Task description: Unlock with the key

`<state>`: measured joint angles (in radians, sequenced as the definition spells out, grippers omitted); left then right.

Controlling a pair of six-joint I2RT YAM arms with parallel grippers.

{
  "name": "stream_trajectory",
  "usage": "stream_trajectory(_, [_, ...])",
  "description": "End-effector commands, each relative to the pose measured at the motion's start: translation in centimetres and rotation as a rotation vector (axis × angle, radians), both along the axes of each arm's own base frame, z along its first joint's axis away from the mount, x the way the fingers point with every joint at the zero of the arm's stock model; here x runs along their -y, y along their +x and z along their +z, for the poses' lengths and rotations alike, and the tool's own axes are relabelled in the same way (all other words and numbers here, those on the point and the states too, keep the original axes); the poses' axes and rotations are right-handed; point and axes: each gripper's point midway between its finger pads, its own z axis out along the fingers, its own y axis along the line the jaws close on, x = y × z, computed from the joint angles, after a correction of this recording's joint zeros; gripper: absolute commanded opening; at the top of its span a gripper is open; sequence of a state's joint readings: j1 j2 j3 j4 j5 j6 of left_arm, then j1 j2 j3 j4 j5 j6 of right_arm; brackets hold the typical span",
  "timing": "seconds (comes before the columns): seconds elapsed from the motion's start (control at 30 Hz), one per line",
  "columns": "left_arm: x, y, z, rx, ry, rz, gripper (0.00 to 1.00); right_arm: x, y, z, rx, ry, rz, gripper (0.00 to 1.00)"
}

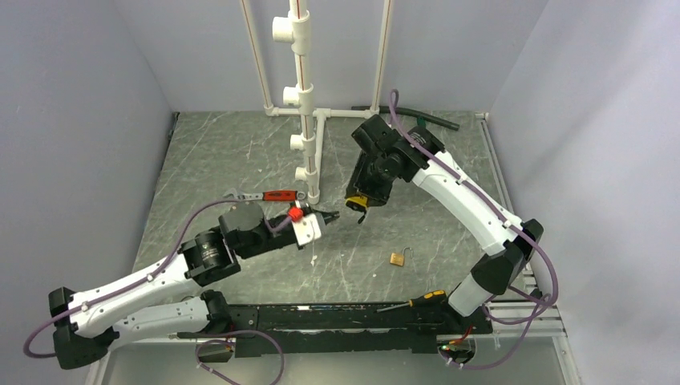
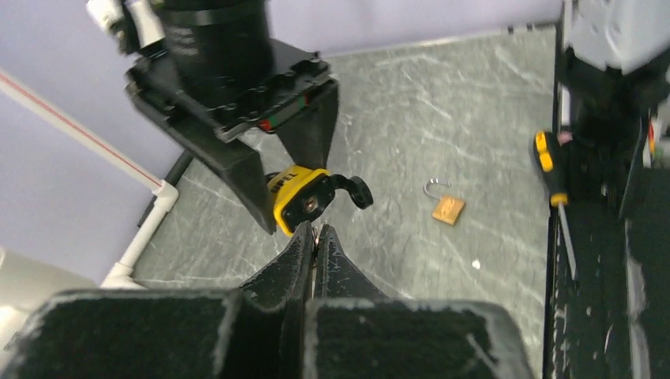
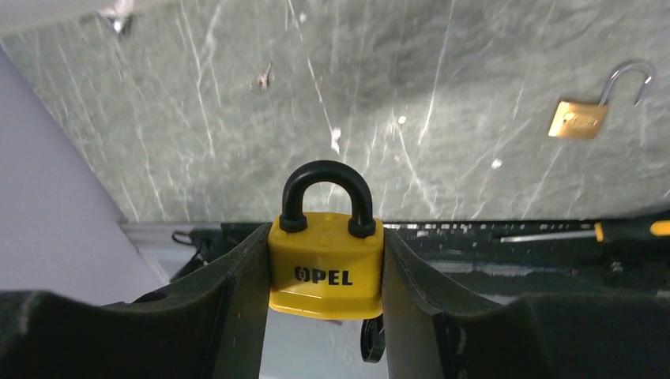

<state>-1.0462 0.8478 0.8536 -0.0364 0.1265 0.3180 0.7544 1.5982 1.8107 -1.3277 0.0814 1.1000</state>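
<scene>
My right pincer (image 3: 325,243) is clamped on the yellow padlock (image 3: 325,275), its shackle pointing to 12 o'clock in the wrist view. Seen from above, my left pincer (image 2: 316,234) sits at 8 o'clock of it, pressed together, and an open brass padlock (image 1: 398,257) lies on the table (image 1: 240,152) at 5 o'clock. The key (image 2: 317,237) is pinched in the left tips, still a little short of the yellow padlock's keyhole face; not touching it.

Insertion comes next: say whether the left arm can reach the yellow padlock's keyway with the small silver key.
Probably yes: the left gripper, shut on the key, points at the keyway, nothing between; the right gripper holds the padlock.
</scene>
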Motion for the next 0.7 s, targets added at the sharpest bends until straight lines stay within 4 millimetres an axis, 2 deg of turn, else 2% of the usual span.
stream_trajectory(0.0, [-0.4,-1.0,0.9,0.232,0.128,-0.013,0.0,-1.8,-3.2,0.6,-0.142,0.161,0.053,0.0])
stream_trajectory(0.17, [0.4,-3.0,-0.3,0.309,0.197,-0.082,0.0,-3.1,-5.6,-2.1,-0.315,0.266,0.081,0.0])
stream_trajectory(0.33, [1.4,-3.2,-1.9,0.376,0.268,-0.052,0.0,-2.8,-6.1,-2.6,-0.341,0.27,0.056,0.0])
stream_trajectory(0.5, [2.8,-3.2,-3.1,0.457,0.353,-0.046,0.0,-3.5,-6.4,-2.6,-0.365,0.316,0.058,0.0])
stream_trajectory(0.67, [2.5,-3.0,-3.4,0.455,0.37,-0.025,0.0,-3.2,-6.2,-2.8,-0.364,0.292,0.041,0.0])
